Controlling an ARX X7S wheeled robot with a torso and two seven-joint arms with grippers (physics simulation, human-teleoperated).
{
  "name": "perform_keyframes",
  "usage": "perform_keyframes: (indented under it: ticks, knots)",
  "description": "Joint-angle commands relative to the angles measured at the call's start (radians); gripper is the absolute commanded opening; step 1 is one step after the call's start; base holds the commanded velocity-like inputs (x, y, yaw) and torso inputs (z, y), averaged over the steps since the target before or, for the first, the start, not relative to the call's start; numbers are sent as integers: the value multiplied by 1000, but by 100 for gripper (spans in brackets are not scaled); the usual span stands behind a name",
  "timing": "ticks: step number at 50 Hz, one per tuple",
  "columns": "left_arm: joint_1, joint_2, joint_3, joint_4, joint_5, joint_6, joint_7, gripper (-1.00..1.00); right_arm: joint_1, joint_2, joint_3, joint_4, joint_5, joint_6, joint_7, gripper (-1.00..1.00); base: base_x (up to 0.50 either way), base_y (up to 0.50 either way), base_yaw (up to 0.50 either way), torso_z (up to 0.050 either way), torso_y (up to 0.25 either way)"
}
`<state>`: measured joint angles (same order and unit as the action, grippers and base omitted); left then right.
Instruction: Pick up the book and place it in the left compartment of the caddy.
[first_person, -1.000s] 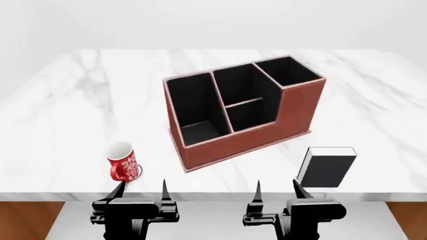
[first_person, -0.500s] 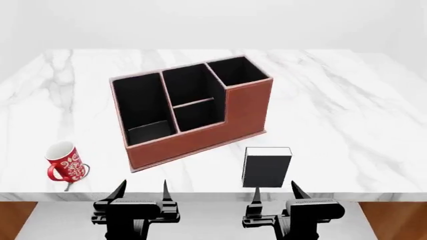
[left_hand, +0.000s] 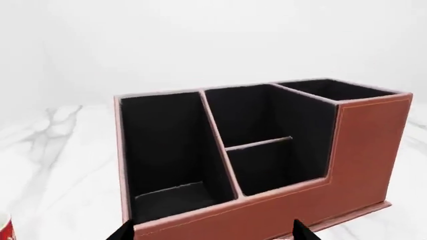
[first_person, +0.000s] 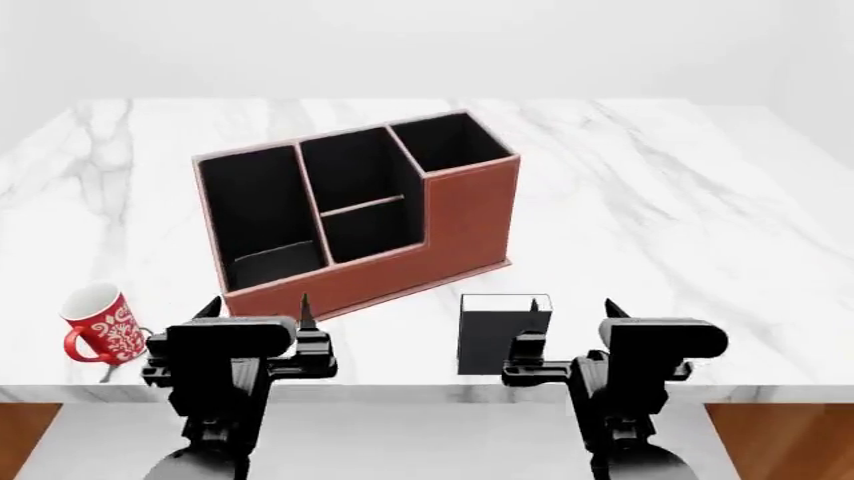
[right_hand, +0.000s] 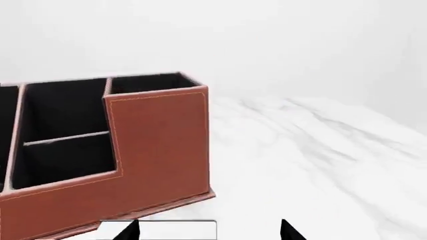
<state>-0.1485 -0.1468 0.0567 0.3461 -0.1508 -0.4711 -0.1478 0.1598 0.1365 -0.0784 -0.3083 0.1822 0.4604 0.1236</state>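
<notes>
Book (first_person: 503, 338): upright on table (first_person: 667, 230), at caddy's (first_person: 461, 230) 5 o'clock.
Your left gripper (first_person: 254, 312): jaws released, holding nothing.
Your right gripper (first_person: 571, 318): jaws released, holding nothing.

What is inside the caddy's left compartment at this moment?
The left compartment of the caddy shows only black lining; nothing lies in it. Its low front wall hides a strip of floor. The book stands outside.

Head view looking forward and down over the worktop (first_person: 667, 200), both wrist views low and close, facing the caddy (first_person: 454, 230), shared by all three.
</notes>
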Motion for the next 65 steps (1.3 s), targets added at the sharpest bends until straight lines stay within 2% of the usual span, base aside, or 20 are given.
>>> perform_keyframes:
  ticks: [1, 7, 14, 17, 21, 45, 52, 56, 59, 61, 64, 65]
  knots:
    - [-286, -74, -83, 348, -102, -557, -32, 100, 304, 42, 51, -288, 89, 492, 70, 100, 0, 0, 0, 0, 0]
    - [-255, -76, -84, 289, -91, -484, -26, 100, 326, 41, 68, -245, 100, 468, 62, 100, 167, 0, 0, 0, 0]
    - [-252, -80, -81, 290, -93, -488, -30, 100, 344, 45, 62, -212, 72, 433, 87, 100, 500, 0, 0, 0, 0]
    - [-256, -85, -79, 294, -92, -487, -31, 100, 475, 39, 139, -51, 38, 430, 155, 100, 500, 0, 0, 0, 0]
    - [-257, -90, -71, 290, -85, -475, -36, 100, 528, 56, 164, 32, 17, 389, 173, 100, 500, 0, 0, 0, 0]
    - [-255, -100, -68, 287, -90, -468, -48, 100, 518, 67, 164, 94, 7, 339, 192, 100, 500, 0, 0, 0, 1]
    - [-262, -101, -70, 293, -103, -483, -44, 100, 512, 70, 155, 93, 10, 330, 187, 100, 8, 0, 0, 0, 2]
    - [-295, -93, -100, 318, -151, -556, -32, 100, 516, 73, 150, 100, 12, 339, 187, 100, 0, 0, 0, 0, 0]
    - [-342, -100, -103, 333, -208, -684, -2, 100, 520, 76, 143, 111, 7, 339, 190, 100, 0, 0, 0, 0, 0]
    - [-384, -162, -33, 376, -207, -738, 16, 100, 523, 77, 139, 119, 6, 338, 189, 100, 0, 0, 0, 0, 0]
    - [-454, -134, -117, 414, -320, -886, 84, 100, 521, 79, 134, 122, 5, 337, 189, 100, 0, 0, 0, 0, 0]
    - [-530, -144, -134, 435, -395, -1031, 135, 100, 521, 79, 132, 121, 6, 337, 188, 100, 0, 0, 0, 0, 0]
